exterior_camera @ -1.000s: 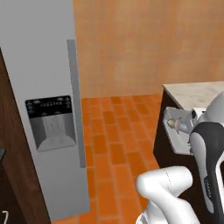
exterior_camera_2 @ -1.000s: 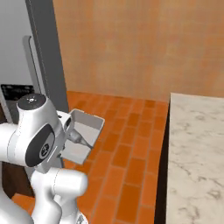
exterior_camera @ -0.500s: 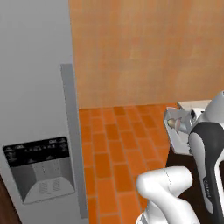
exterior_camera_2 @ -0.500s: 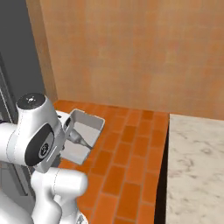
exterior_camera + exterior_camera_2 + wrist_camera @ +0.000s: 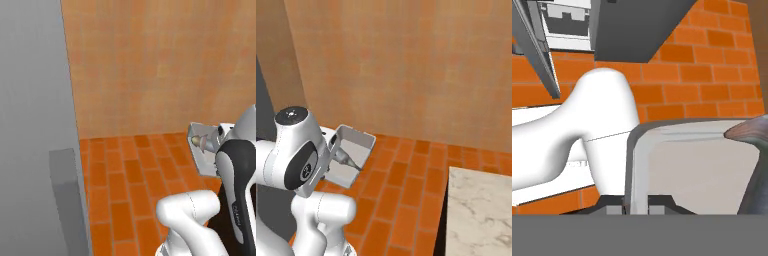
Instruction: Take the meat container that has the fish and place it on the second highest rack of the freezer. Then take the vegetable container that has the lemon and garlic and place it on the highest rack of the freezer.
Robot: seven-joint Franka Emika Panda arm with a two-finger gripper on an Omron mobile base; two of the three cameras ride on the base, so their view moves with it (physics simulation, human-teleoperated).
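Small grey straight-walled rectangular meat tray (image 5: 351,155) is up in the air over the orange brick floor (image 5: 130,185), its near wall between the gripper (image 5: 635,206) fingers, which are clamped on it. Silvery-grey fish (image 5: 752,165) lies inside, beyond the fingertips.

Orange brick floor (image 5: 130,185); tan tiled wall (image 5: 406,65) at 12 o'clock; grey fridge door (image 5: 30,125) at 9 o'clock; marble counter (image 5: 481,215) at 4 o'clock.
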